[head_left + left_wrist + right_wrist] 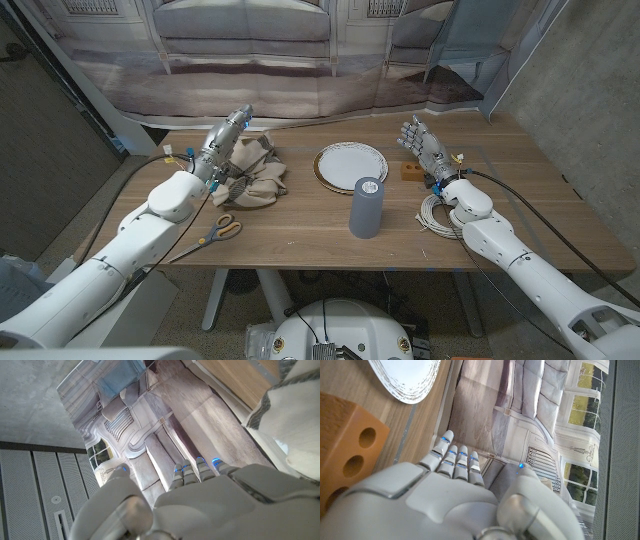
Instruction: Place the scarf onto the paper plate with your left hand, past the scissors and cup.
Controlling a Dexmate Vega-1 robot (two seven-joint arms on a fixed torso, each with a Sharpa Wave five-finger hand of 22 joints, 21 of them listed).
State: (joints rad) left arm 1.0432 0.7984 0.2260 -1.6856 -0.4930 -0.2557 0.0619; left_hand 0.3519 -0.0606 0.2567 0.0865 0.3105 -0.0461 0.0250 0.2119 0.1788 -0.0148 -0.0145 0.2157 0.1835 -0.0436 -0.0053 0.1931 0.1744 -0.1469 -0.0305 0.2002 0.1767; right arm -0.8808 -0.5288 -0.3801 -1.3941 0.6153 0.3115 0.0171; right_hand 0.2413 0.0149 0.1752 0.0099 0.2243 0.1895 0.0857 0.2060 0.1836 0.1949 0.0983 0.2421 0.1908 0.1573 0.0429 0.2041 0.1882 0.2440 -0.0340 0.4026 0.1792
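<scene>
On tabletop (pixel 300 235), left side: scarf (pixel 256 175), beige w/ grey stripes, lying bunched up. Left hand (pixel 226 140) directly over scarf's left part, fingers stretched toward the far edge, nothing gripped as far as head view shows; whether underside touches the cloth, can't tell. Left wrist view: palm side of left hand (pixel 200 505), fingers straight and close together, nothing in them, fold of scarf (pixel 295 415) just beside the hand, strip of tabletop (pixel 240 377) beyond, printed sofa backdrop (pixel 150 425) ahead of fingertips.

Near front-left edge: scissors (pixel 214 233), yellow and blue handles, well apart from scarf. Centre: grey cup (pixel 366 207), upright, nearer the robot than paper plate (pixel 351 163). Plate gold-rimmed, nothing on it, right of scarf, not touching.

Right side: right hand (pixel 420 143) raised, fingers apart and pointing level, holding nothing. Orange block (pixel 410 172) just beside it toward plate; coil of white cable (pixel 436 215) by right forearm. Right wrist view adds detail head view lacks: round holes in orange block (pixel 350 455), plate rim (pixel 410 380), right hand (pixel 450 495) w/ fingers straight, side by side, clear of both.
</scene>
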